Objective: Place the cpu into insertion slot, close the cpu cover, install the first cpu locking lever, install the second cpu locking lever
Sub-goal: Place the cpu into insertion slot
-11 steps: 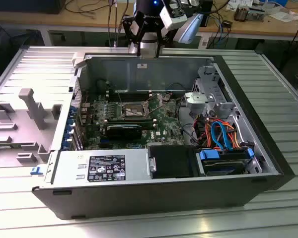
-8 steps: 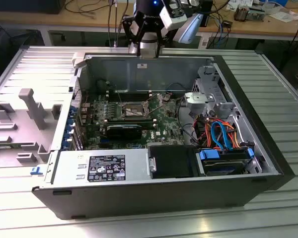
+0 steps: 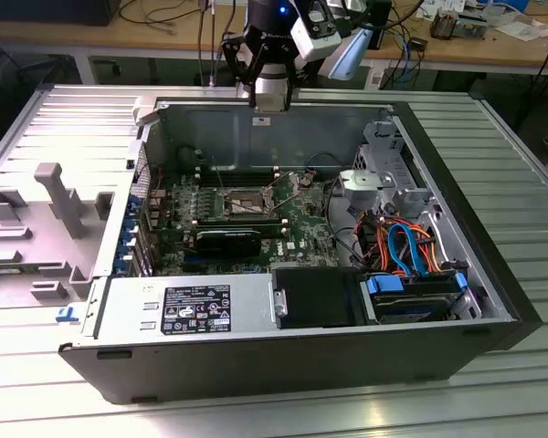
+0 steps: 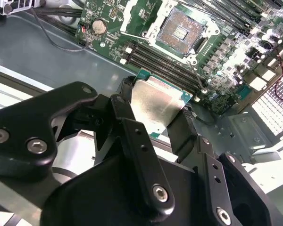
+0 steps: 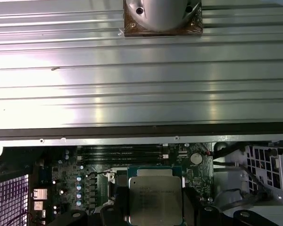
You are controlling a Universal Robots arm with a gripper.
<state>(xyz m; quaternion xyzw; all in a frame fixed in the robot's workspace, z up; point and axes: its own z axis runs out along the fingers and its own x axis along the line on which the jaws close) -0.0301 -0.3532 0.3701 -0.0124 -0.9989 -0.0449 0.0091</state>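
Bright, even overhead light. Heavy glare on ribbed table [image 5: 141,89]; sheen on the cpu [image 4: 155,101]; case interior [image 3: 196,137] shadowed.

The cpu [image 5: 154,200] has a dull silver-grey top with a green edge, and the gripper [image 4: 156,110] is matt black, its fingers [image 4: 132,132] dotted with silver screw heads. The insertion slot [image 4: 180,29] shows a dark brownish field of fine dots inside a bright silver rim, set in a green circuit board [image 4: 111,35] with long black memory slots [image 4: 165,63]. The table [image 3: 511,164] is pale silver with parallel ribbing, the cables [image 3: 397,245] are orange, blue and red, and the power supply [image 3: 128,315] is silver with a black label [image 3: 196,308].
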